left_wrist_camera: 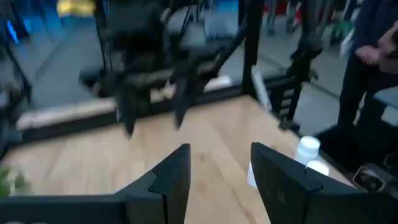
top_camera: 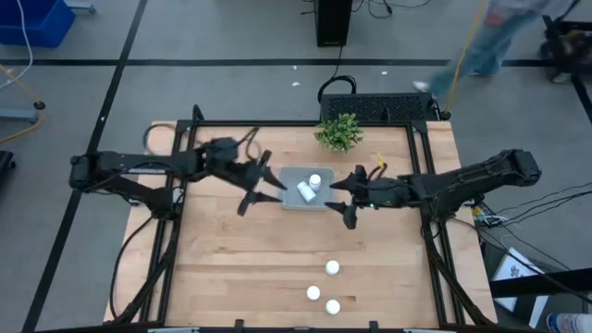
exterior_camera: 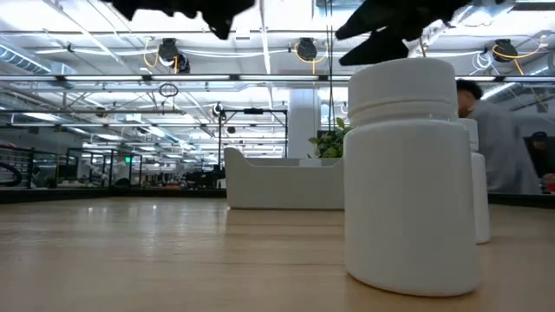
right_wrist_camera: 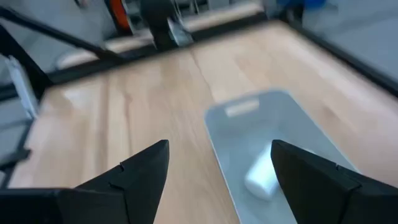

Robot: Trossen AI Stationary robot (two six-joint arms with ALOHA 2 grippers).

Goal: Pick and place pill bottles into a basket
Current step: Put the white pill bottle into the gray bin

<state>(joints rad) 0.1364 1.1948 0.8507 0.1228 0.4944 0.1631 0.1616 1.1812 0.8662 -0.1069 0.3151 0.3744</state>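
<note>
The pale grey-blue basket [top_camera: 289, 176] sits at the table's far middle with two white pill bottles in it, one standing [top_camera: 315, 180] and one lying on its side [top_camera: 305, 192]. Three more pill bottles [top_camera: 332, 267] stand on their bases near the front edge; one [exterior_camera: 412, 173] fills the low view. My left gripper [top_camera: 264, 190] hovers open just left of the basket, with nothing between its fingers [left_wrist_camera: 221, 155]. My right gripper [top_camera: 344, 202] hovers open just right of the basket, also with nothing in it [right_wrist_camera: 221, 149], looking down on the basket [right_wrist_camera: 273, 118] and the lying bottle [right_wrist_camera: 264, 177].
A small green plant [top_camera: 339, 132] stands at the far edge behind the basket. A black frame runs around the table. A person [exterior_camera: 499, 143] is beyond the table on the right. Bare wood lies between the basket and the front bottles.
</note>
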